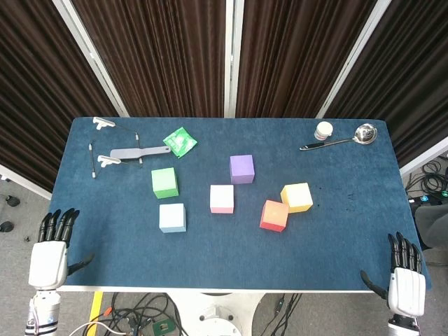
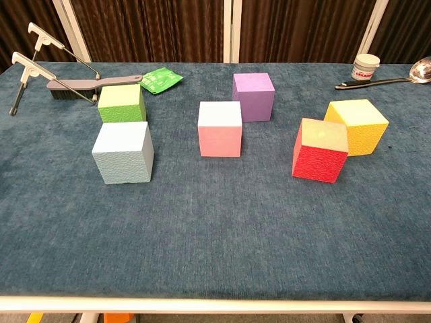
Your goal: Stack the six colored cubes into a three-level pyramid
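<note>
1. Two robot hands wait at the near edge of the counter (image 1: 105,259). We see the left robot hand (image 1: 50,253) and the right robot hand (image 1: 404,280) in the head view only. Both have their fingers apart and hold nothing.
2. Six cubes sit flat on the counter, and none is on top of another yet. So we think the stacking has not begun.
3. Nearest to us are the light blue cube (image 2: 123,153) on the left and the red cube (image 2: 320,150) on the right. They are well apart.
4. A little farther is the pink cube (image 2: 220,128) in the middle. The yellow cube (image 2: 357,126) sits just behind the red one, very close, maybe touching.
5. Farther still are the green cube (image 2: 122,103) and the purple cube (image 2: 254,96).
6. At the far edge lie a spoon (image 1: 339,141), a small jar (image 1: 323,130), a green packet (image 1: 180,142) and a folding stand (image 1: 115,150).
7. Next, we think a robot hand must reach in, grab one cube, and push three together in a row for the bottom.
</note>
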`<action>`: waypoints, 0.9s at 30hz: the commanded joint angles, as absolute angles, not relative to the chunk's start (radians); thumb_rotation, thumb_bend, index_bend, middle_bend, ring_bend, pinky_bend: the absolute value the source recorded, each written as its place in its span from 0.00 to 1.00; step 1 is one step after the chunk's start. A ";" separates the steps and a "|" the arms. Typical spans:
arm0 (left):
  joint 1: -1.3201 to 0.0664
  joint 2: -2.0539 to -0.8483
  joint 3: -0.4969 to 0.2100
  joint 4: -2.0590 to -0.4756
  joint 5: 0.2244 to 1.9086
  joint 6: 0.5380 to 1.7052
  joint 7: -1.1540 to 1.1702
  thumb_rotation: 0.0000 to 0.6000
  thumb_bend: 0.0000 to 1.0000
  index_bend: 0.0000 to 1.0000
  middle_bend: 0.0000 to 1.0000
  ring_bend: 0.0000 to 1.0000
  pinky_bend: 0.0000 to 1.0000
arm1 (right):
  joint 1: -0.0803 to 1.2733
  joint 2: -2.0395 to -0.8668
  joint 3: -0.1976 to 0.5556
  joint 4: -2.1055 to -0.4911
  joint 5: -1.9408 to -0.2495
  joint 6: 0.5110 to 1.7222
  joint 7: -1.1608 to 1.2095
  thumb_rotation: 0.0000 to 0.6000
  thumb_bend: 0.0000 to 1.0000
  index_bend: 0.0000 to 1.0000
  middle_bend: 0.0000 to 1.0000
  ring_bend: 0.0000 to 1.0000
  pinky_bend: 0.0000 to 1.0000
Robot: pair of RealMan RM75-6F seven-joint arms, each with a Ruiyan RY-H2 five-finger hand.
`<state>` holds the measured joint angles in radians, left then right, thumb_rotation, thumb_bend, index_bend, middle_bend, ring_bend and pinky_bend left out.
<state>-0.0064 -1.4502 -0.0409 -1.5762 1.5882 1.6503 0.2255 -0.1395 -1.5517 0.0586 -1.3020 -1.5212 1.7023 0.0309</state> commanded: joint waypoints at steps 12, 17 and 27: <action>-0.012 -1.455 -0.037 -1.557 1.574 1.625 0.200 1.00 0.04 0.10 0.10 0.00 0.00 | -0.090 -1.498 0.065 -1.398 -1.572 1.674 0.008 1.00 0.06 0.00 0.00 0.00 0.00; -0.009 -1.470 -0.028 -1.522 1.578 1.625 0.168 1.00 0.04 0.10 0.10 0.00 0.00 | -0.026 -1.479 0.074 -1.470 -1.611 1.616 -0.003 1.00 0.06 0.00 0.01 0.00 0.00; 0.000 -1.489 -0.021 -1.457 1.560 1.618 0.095 1.00 0.04 0.10 0.10 0.00 0.00 | 0.172 -1.435 0.182 -1.692 -1.529 1.361 -0.218 1.00 0.05 0.00 0.09 0.00 0.00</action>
